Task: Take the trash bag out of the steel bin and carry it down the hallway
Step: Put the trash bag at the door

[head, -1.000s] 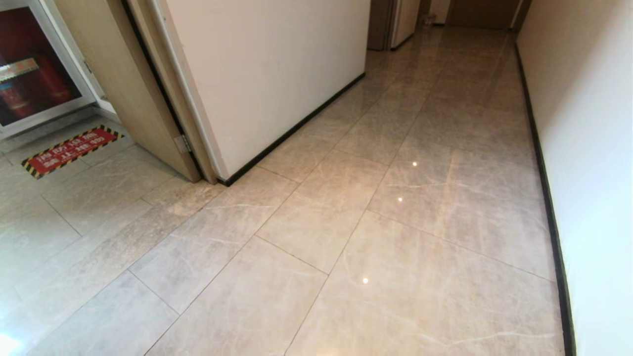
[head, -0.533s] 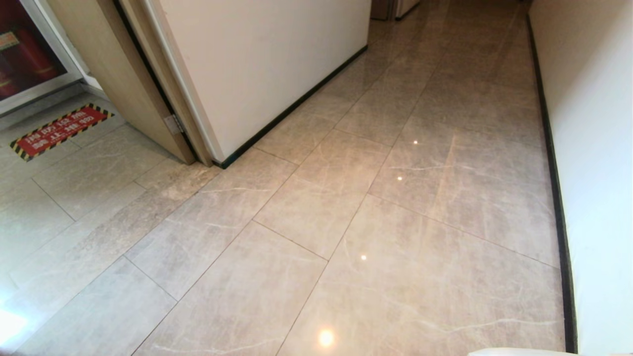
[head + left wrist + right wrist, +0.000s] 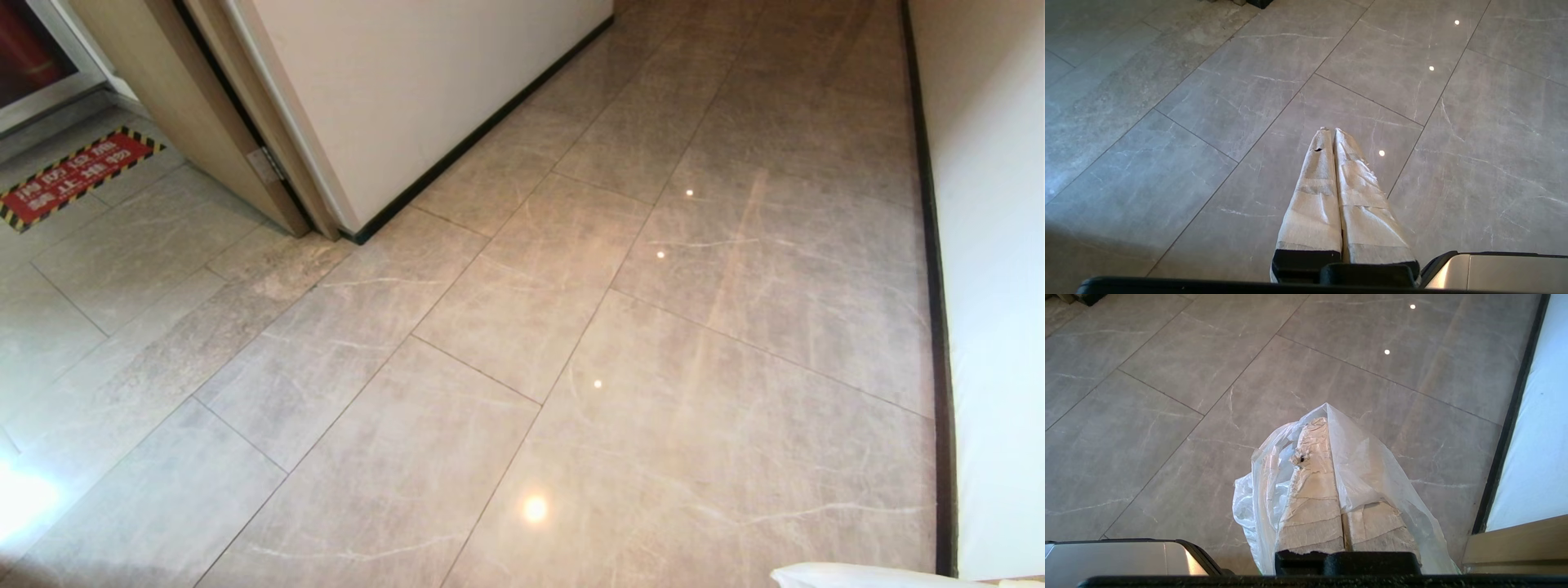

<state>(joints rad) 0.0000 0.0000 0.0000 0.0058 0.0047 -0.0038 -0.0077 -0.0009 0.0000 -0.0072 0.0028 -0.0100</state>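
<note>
The trash bag [image 3: 1372, 473] is being held by the right end effector [image 3: 1327, 424], its taped fingers pinched together on the thin plastic draped over them, as the hallway [image 3: 653, 286] is stretching ahead; the left end effector [image 3: 1331, 132] is being kept closed, empty.

The hallway floor [image 3: 653, 367] is bright and shiny. Small round spots of light glint on the tiles, and a bigger soft glow sits low in the head view. A very bright white patch washes out the floor at the low left edge. The right wall [image 3: 996, 286] looks almost pure white. The lines of the tiles bend a little near the edges. The wrist views look greyer and dimmer, perhaps from shade under the robot.
</note>
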